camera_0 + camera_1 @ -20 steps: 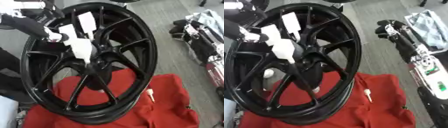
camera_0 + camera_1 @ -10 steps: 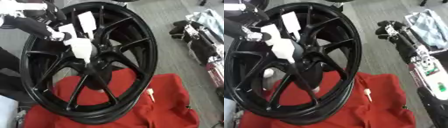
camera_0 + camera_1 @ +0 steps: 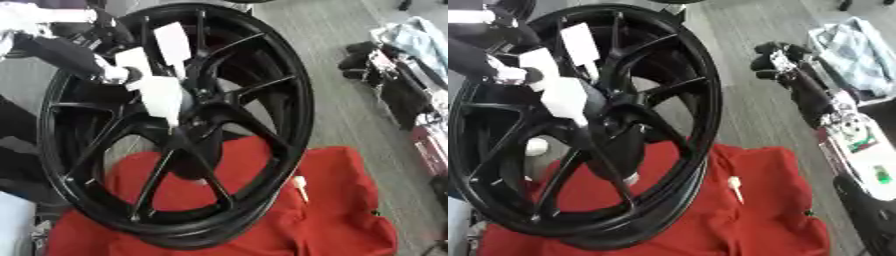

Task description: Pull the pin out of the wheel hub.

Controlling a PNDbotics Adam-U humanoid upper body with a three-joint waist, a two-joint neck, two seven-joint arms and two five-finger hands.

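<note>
Grey floor, red cloth [image 3: 341,220], wheel [image 3: 296,100] leaning on it, and nothing's really changing: left hand [image 3: 160,96] is still resting spread fingers [image 3: 172,42] by the hub [image 3: 198,129] while a white pin [image 3: 300,186] is lying on the cloth, right, seemingly already out.

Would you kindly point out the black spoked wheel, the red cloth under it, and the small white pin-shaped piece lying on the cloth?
Black spoked wheel [image 3: 293,107]: left eye view, on its right rim.
Red cloth [image 3: 341,220]: left eye view, on a bare part at the right.
Small white pin-shaped piece [image 3: 734,187]: right eye view, mid-length.

Grey floor [image 3: 341,115], red cloth [image 3: 341,220]
</note>
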